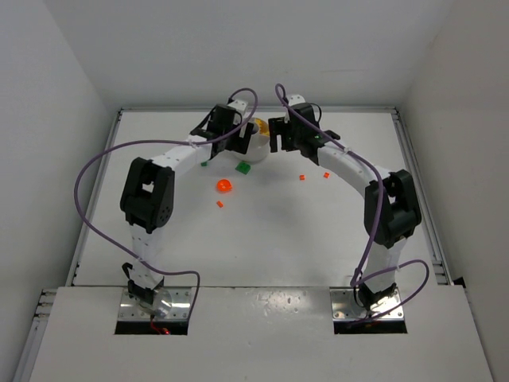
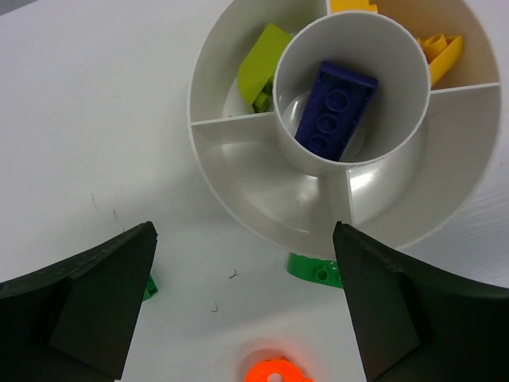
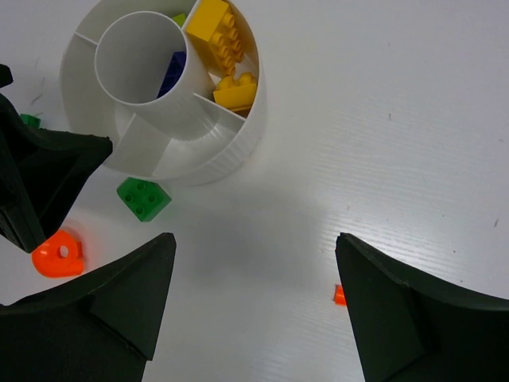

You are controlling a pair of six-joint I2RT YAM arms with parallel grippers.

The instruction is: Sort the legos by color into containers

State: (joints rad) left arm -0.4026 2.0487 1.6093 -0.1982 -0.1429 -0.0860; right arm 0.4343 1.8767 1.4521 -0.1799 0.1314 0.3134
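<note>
Both grippers hang released over the far part of the table (image 1: pixel 278 239), holding nothing: the left gripper (image 2: pixel 245 239) has its dark fingers (image 2: pixel 95 302) spread wide, and the right gripper (image 3: pixel 254 243) stands a little less wide. They face each other across the white dish (image 3: pixel 219 155), the left gripper on its left-edge side and the right gripper on its right-edge side, neither touching it. The dish sits near the far edge, about midway between the left and right edges. Its centre well (image 2: pixel 398 48) holds a purple brick (image 2: pixel 334 107) lying aslant. One wedge compartment holds a lime piece (image 2: pixel 258 68), and the neighbouring wedge holds yellow bricks (image 3: pixel 219 36). Other legos lie loose on the table, on the side of the dish toward the near edge. A green brick (image 3: pixel 143 199) lies just beside the dish's outer wall. A round orange-red piece (image 3: pixel 57 255) with a hole in it lies a little nearer the near edge, apart from the green brick. A small green bit (image 2: pixel 149 286) lies toward the left edge, partly hidden behind a finger in the left wrist view. A small orange-red bit (image 1: pixel 220 204) lies closer still to the near edge, and a second orange-red bit (image 3: pixel 339 294) lies toward the right edge, well apart from the dish.
</note>
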